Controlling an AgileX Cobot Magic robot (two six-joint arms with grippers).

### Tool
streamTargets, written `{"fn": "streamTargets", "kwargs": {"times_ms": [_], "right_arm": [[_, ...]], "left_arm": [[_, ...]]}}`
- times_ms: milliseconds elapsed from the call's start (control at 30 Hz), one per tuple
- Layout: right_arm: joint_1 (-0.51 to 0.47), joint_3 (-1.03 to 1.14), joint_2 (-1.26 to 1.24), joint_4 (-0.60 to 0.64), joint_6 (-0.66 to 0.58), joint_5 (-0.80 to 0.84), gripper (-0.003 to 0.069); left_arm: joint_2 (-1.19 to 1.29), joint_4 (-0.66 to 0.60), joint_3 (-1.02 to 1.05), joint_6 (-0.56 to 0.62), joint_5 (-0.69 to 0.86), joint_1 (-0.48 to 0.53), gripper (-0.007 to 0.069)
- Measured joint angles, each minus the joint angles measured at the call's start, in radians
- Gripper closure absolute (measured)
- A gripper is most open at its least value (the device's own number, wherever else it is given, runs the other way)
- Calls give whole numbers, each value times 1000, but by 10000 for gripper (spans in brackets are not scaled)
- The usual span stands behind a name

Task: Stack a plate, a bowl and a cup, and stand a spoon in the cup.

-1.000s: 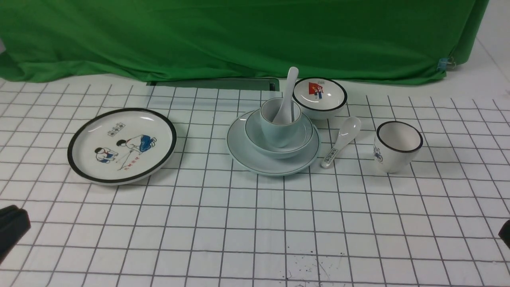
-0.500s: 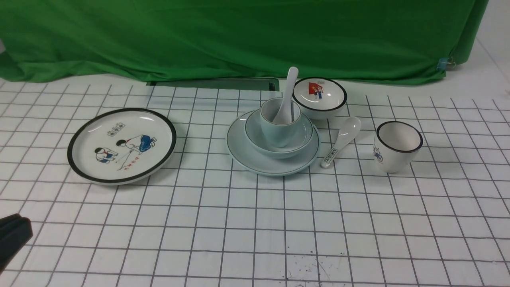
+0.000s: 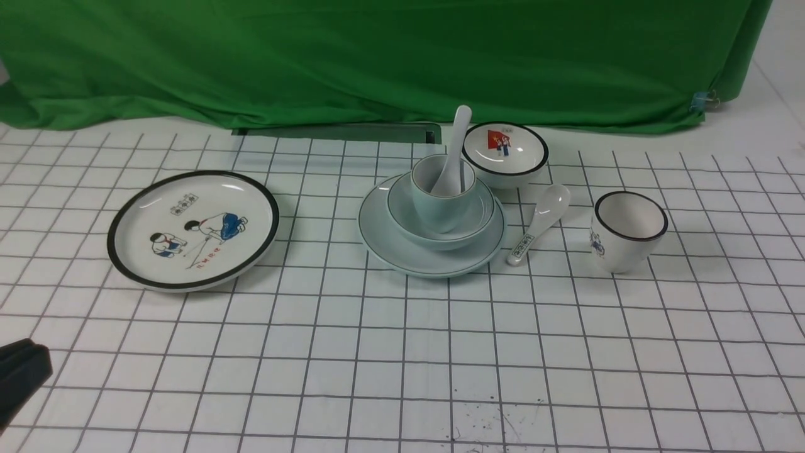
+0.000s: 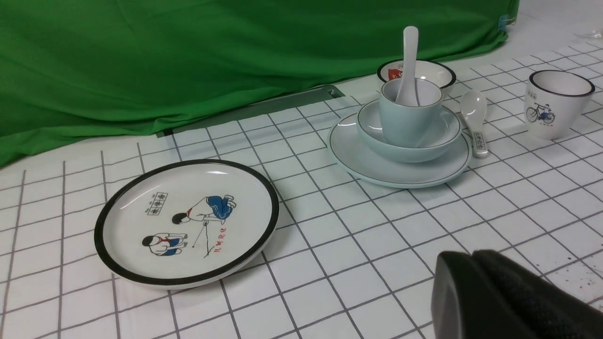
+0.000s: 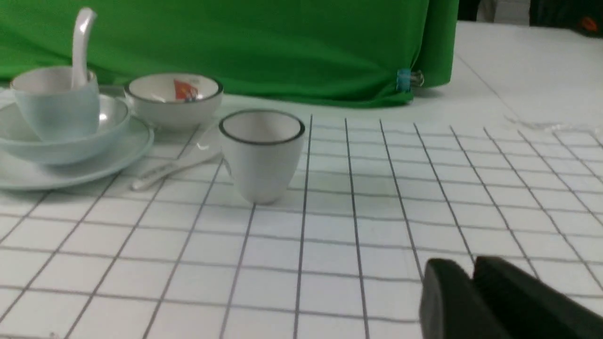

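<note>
The pale green round plate [image 3: 431, 255] lies near the middle of the white gridded table [image 3: 402, 352], toward its far edge, carrying the pale green shallow bowl [image 3: 440, 217], the pale green handleless cup [image 3: 440, 195] and the glossy pale ceramic spoon [image 3: 454, 151] standing in it. The table's near half is open. A black-rimmed picture plate [image 3: 192, 229] bears small red characters, too small to read. The black left gripper [image 3: 19, 371] sits clenched and empty at the near left edge. The right gripper [image 5: 471, 287] holds nothing; its jaws look nearly together.
</note>
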Motion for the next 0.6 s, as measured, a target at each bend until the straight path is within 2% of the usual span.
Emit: {"fn": "streamTargets", "kwargs": {"times_ms": [300,467,600], "right_arm": [[46,0,0,-12,-9,44,539],[50,0,0,-19,-13,45,599],[52,0,0,-20,-19,45,618]], "left_arm": [[0,0,0,2,0,0,661],[0,0,0,5,0,0,661],[0,0,0,5,0,0,661]]}}
